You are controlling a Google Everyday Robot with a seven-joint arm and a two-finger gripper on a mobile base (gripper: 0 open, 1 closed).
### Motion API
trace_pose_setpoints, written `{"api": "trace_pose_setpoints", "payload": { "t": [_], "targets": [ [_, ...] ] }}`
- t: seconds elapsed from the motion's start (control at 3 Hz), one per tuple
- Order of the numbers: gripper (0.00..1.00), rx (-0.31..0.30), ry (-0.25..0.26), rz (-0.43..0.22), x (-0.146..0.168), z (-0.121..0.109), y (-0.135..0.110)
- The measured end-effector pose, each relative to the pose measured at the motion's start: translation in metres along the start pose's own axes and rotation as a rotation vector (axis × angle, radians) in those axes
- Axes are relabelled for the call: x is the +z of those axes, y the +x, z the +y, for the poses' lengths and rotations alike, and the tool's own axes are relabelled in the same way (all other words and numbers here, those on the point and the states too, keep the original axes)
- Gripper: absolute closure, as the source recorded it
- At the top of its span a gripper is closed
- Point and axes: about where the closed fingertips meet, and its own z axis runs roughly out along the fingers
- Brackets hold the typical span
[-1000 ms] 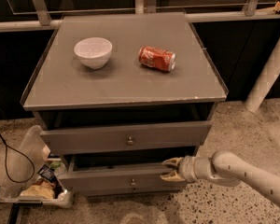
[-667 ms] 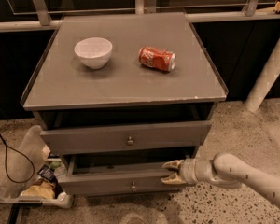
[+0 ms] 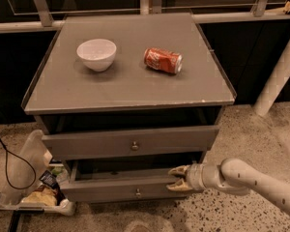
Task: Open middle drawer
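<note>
Grey table (image 3: 135, 88): drawer unit. White bowl (image 3: 96, 53) and red soda can (image 3: 163, 60) sit on top, well apart; neither has moved.
Middle drawer (image 3: 111, 190): lower of the two fronts in view, under the top drawer (image 3: 87, 144). It is partly out, with its knob (image 3: 137, 193) centred.
Change: the front sits no further out than a second ago and the dark gap behind it is no wider. The end effector has barely moved.
Meaning: the drawer is not sliding at the moment. Judged part-open, more travel likely needed.
End effector (image 3: 172, 179): at the right end of the drawer front's top edge, touching it. It is opening, not clamped on the edge.
Arm (image 3: 251, 180): comes in from the right, low over the floor.
Edges: contact is off-centre, near the front's right corner. Risk of slipping off or racking the drawer.
Room: nothing seen on the speckled floor (image 3: 241, 129) along the pull path. White post (image 3: 280, 71) stands well back on the right. Plastic bin (image 3: 29, 153) and black cable (image 3: 2, 163) lie near the drawer's left end, apart from the arm.
</note>
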Motion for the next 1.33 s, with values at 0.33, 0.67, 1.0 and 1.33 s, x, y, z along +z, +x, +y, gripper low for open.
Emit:
{"api": "trace_pose_setpoints", "payload": {
  "t": [0.33, 0.67, 1.0, 1.33],
  "targets": [
    [0.60, 0.000, 0.000, 0.000, 0.000, 0.000, 0.000],
    [0.36, -0.001, -0.021, -0.017, 0.003, 0.005, 0.003],
    [0.38, -0.002, -0.023, -0.018, 0.002, 0.006, 0.001],
    [0.61, -0.020, -0.041, -0.024, -0.004, 0.024, 0.008]
  ]
}}
